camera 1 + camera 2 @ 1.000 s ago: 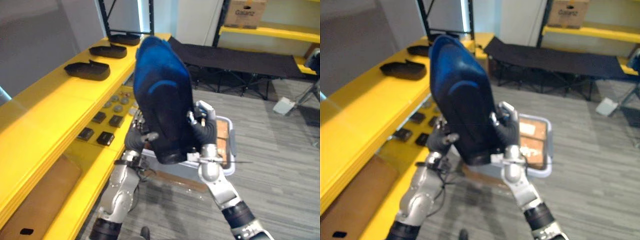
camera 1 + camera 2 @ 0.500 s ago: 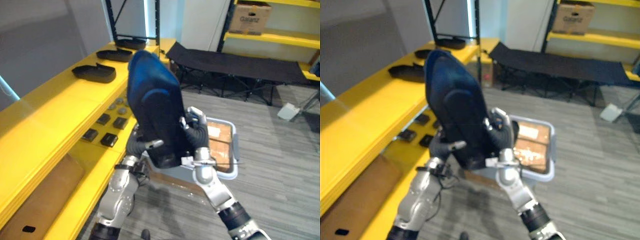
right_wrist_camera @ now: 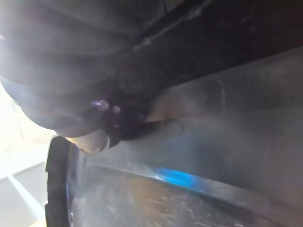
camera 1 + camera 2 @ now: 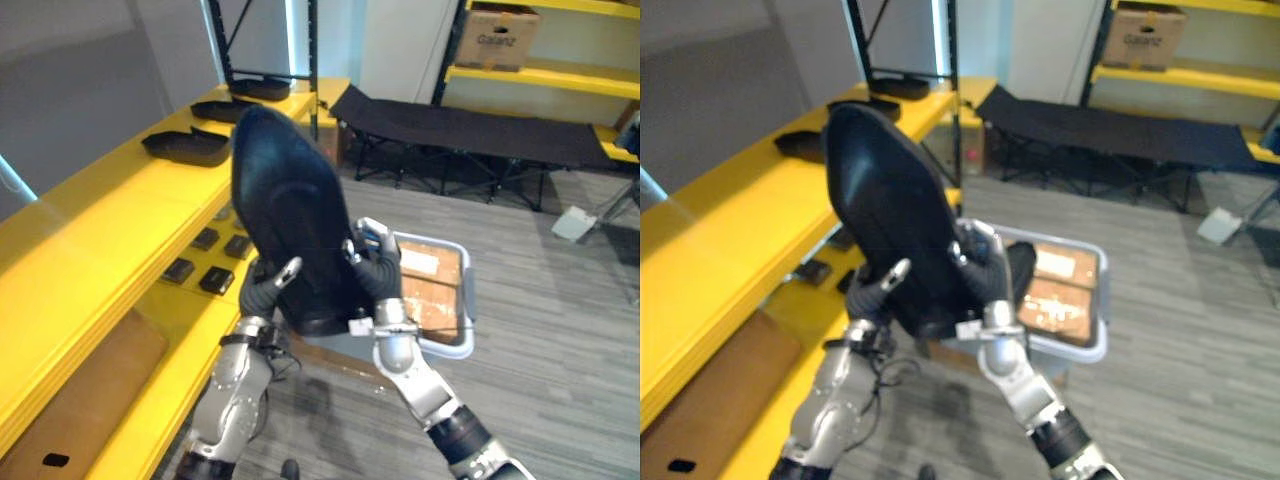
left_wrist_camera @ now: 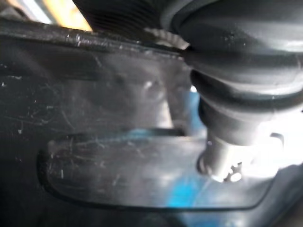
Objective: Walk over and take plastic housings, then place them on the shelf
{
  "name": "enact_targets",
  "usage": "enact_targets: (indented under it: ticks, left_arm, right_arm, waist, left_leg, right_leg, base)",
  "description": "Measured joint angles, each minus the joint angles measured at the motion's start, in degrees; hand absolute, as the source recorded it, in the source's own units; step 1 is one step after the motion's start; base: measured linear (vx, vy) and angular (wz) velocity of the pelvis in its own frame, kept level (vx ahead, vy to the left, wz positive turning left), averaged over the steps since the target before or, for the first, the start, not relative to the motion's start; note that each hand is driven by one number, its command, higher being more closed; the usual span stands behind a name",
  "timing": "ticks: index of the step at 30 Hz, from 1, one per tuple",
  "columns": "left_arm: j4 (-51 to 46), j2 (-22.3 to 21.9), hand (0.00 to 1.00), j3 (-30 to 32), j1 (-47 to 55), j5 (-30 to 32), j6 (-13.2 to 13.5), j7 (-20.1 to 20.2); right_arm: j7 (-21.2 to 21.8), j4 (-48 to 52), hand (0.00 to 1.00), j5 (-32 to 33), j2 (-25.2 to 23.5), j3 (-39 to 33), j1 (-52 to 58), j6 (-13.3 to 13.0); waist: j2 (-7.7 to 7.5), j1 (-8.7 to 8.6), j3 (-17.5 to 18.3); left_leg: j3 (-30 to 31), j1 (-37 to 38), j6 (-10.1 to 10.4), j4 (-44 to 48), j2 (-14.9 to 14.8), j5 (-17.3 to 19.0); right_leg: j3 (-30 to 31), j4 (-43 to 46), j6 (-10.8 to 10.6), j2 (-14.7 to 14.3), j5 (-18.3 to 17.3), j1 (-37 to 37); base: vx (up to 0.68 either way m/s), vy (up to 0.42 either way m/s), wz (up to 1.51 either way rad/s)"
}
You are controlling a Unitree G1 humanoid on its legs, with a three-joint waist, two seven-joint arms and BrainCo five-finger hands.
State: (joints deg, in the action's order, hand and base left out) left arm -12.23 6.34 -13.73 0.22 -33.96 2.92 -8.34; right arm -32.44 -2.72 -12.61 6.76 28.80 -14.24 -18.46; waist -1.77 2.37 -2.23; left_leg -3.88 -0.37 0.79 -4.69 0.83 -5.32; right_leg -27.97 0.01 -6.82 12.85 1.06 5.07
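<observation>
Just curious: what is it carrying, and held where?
A dark plastic housing, gripped at its lower end between the left robot hand and right robot hand.

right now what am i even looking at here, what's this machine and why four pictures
This is a humanoid robot, seen through its own cameras. The two wide pictures come from a stereo camera on its head, looking down at its arms. The two dark close-ups come from cameras on its wrists. Its left hand and right hand hold a big dark plastic housing between them, beside a yellow shelf. More housings lie on the shelf top, small dark parts on the level below. Behind the hands stands a grey bin with brown boxes inside.
</observation>
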Motion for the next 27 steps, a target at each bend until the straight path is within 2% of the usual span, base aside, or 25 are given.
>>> enact_targets:
  ticks: [2,3,6,11,14,17,19,22,24,26,27]
  left_arm:
    - [0.0,0.0,1.0,-0.06,0.0,-0.47,0.63,0.0]
    - [0.0,0.0,1.0,-0.09,0.0,-0.5,0.77,0.0]
    - [0.02,0.01,1.0,-0.09,0.0,0.84,2.18,-0.45]
    - [0.02,0.05,1.0,0.64,-0.03,3.98,2.6,-2.35]
    - [-0.16,-0.08,1.0,1.34,-0.58,7.71,3.35,-3.31]
    - [-0.28,-0.43,1.0,1.93,-2.15,12.69,4.54,-5.48]
    - [-0.34,-1.29,1.0,3.36,-3.24,16.57,4.72,-6.55]
    - [-0.34,-2.36,1.0,5.66,-3.97,18.36,4.65,-6.27]
    - [-0.34,-2.36,1.0,6.03,-4.27,20.75,4.57,-6.22]
    - [-0.34,-2.35,1.0,7.96,-4.36,24.09,4.5,-6.61]
    - [-0.34,-2.35,1.0,8.69,-4.33,25.16,4.49,-6.72]
  right_arm:
    - [0.0,0.0,1.0,0.01,0.0,0.19,-0.02,-0.53]
    - [0.0,0.0,0.0,0.01,0.0,0.21,-0.02,-0.71]
    - [2.16,0.01,0.0,0.72,0.02,0.29,-0.01,-1.12]
    - [7.63,0.44,0.0,1.79,0.44,1.96,0.28,-1.97]
    - [9.94,1.51,0.0,2.19,0.51,1.57,0.25,-1.18]
    - [11.88,5.03,0.0,5.25,0.61,-0.37,-0.21,0.98]
    - [14.07,7.78,0.0,6.28,1.19,-4.28,-0.64,2.19]
    - [17.95,10.49,0.0,3.73,4.83,-9.59,-2.94,4.59]
    - [21.1,12.05,0.0,6.61,7.95,-11.95,-3.13,4.96]
    - [25.35,14.21,0.0,16.97,8.72,-20.16,-2.36,4.94]
    - [26.36,14.74,0.0,19.87,8.75,-22.91,-2.02,4.91]
  waist:
    - [-0.2,-0.04,0.17]
    - [-0.28,-0.04,0.26]
    - [-0.47,-0.12,1.22]
    - [-0.62,-0.11,1.36]
    - [-0.81,0.01,1.48]
    - [-0.9,0.11,1.54]
    - [-0.91,-0.02,1.52]
    - [-0.91,-0.34,1.54]
    - [-0.91,-0.3,1.53]
    - [-0.92,-0.37,1.47]
    - [-0.93,-0.42,1.47]
  left_leg:
    - [-0.09,-0.04,0.01,0.0,-0.04,0.01]
    - [-0.12,-0.09,0.01,0.0,-0.06,0.01]
    - [-0.39,-0.64,0.01,0.01,-0.01,0.0]
    - [-0.53,-0.61,-0.01,0.01,0.03,-0.01]
    - [-0.46,-0.52,-0.02,0.01,0.1,-0.02]
    - [-0.43,-0.21,-0.02,0.01,0.24,-0.02]
    - [-0.47,0.43,-0.03,0.0,0.34,0.0]
    - [-0.94,0.45,-0.03,-0.01,0.22,0.0]
    - [-1.2,0.47,-0.02,-0.01,0.13,0.01]
    - [-1.49,0.5,-0.02,-0.01,0.08,0.01]
    - [-1.55,0.51,-0.02,-0.01,0.09,0.01]
  right_leg:
    - [0.02,-0.23,0.09,-0.07,0.16,0.01]
    - [0.02,-0.39,0.13,-0.11,0.25,0.01]
    - [0.01,-1.34,0.16,-0.33,1.18,-0.03]
    - [0.04,-1.45,0.12,-0.31,1.4,0.0]
    - [0.0,-1.39,0.12,-0.24,1.4,0.12]
    - [-0.02,-1.26,0.11,-0.08,1.41,0.37]
    - [-0.02,-1.26,0.11,0.06,1.4,1.0]
    - [0.04,-1.13,0.09,0.01,1.39,0.94]
    - [0.16,-1.07,0.08,-0.02,1.39,0.87]
    - [0.56,-1.06,0.02,-0.06,1.42,0.73]
    - [0.66,-1.06,0.02,-0.06,1.43,0.71]
  base:
    - [0.0,0.0,0.0]
    - [0.0,0.0,0.0]
    - [0.01,0.012,-0.03]
    - [0.0,0.011,-0.01]
    - [0.0,0.01,0.0]
    - [0.0,0.011,0.0]
    - [0.0,0.037,0.0]
    - [0.0,0.011,0.0]
    - [0.0,0.01,-0.02]
    - [0.0,0.022,-0.06]
    - [0.01,0.021,-0.07]
